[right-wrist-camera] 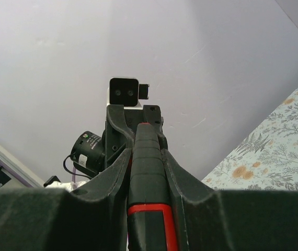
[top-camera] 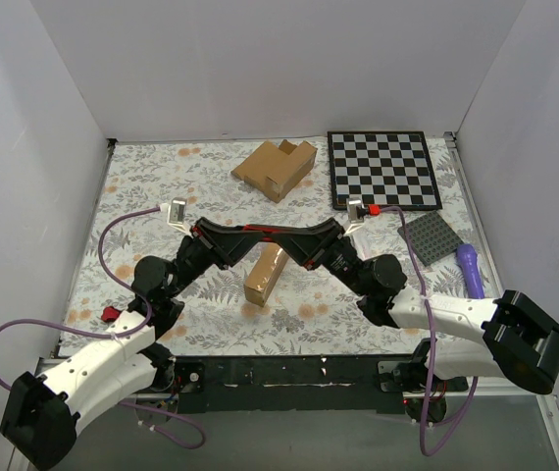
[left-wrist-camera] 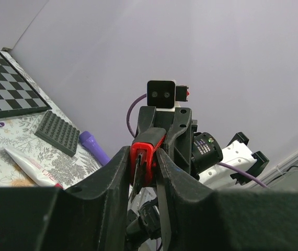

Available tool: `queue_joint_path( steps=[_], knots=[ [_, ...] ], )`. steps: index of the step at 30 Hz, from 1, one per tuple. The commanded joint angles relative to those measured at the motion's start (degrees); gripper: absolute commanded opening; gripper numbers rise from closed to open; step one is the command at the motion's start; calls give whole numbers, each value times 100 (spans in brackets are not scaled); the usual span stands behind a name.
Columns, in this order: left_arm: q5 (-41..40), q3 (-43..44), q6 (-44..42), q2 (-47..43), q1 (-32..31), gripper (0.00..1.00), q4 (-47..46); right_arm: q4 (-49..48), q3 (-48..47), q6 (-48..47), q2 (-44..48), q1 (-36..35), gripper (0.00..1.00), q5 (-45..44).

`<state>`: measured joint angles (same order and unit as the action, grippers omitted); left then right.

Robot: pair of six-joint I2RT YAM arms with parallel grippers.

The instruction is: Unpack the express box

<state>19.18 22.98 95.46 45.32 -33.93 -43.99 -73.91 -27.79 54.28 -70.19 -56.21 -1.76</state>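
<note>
The express box (top-camera: 265, 275), a small flat brown carton, lies on the floral mat at centre. Above it both arms meet tip to tip on a black-and-red utility knife (top-camera: 272, 232). My left gripper (top-camera: 253, 235) is shut on the knife's red blade end (left-wrist-camera: 144, 151); its jaws press on both sides, and a bare blade shows between them. My right gripper (top-camera: 295, 238) is shut on the knife's black ribbed handle (right-wrist-camera: 148, 157). The knife hangs clear above the box, not touching it. Neither wrist view shows the box.
A larger notched cardboard box (top-camera: 276, 167) stands at the back centre. A checkerboard (top-camera: 381, 169) lies back right, with a grey studded plate (top-camera: 430, 238) and a purple object (top-camera: 471, 270) on the right. A white tube (left-wrist-camera: 31, 164) lies on the mat.
</note>
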Motion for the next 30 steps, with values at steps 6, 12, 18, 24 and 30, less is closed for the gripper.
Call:
queue_joint_path(
  steps=[6,12,18,24,30],
  knots=[
    [-169,251,-71,73,-17,49,-119,-18,-130,-49,120,4,1,343],
    [-37,137,8,126,-26,23,-346,-44,-130,-58,138,13,1,352],
    [-54,233,-98,39,-17,0,142,323,-174,-119,269,13,18,413],
    [-336,1462,-1020,309,123,0,2636,4188,-903,-1296,1252,57,90,-189],
    [716,2237,-881,995,1265,0,3651,6430,-974,-2227,2360,145,94,-869]
  ],
)
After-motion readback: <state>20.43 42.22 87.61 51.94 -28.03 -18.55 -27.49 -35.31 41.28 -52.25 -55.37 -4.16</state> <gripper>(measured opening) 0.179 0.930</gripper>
